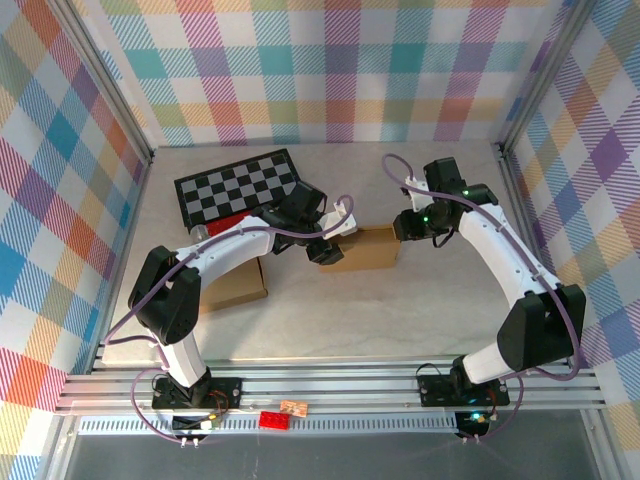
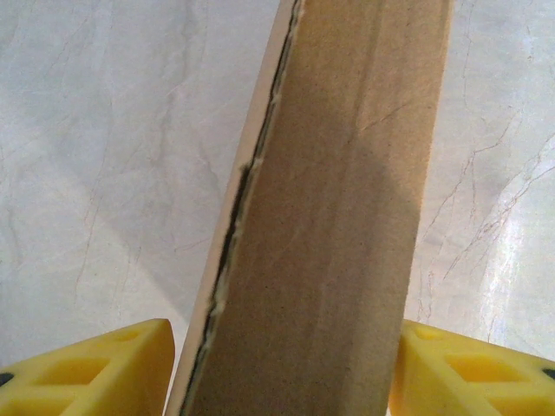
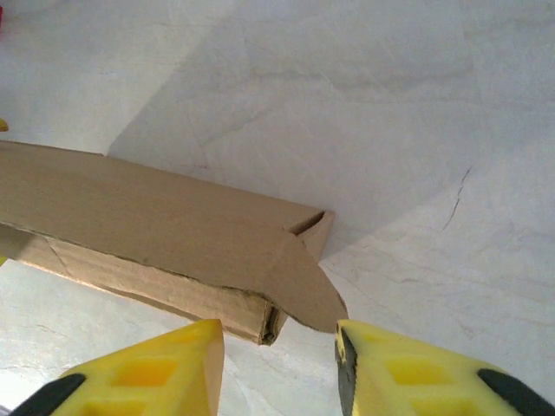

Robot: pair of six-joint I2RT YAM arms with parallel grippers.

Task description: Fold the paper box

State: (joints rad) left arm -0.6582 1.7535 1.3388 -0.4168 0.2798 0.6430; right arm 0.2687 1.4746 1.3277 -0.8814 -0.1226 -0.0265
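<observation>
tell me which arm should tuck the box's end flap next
Right, likely: the right gripper faces the loose flap at the box end, jaws apart; the left gripper is closing on its side.

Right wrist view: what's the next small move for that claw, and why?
Probably ease the right claw forward and close it on the end flap to push it in. That flap juts loose from the end of the paper box, just ahead of the open claw, while the left claw is closing on the box across its width, seemingly to steady it.
</observation>
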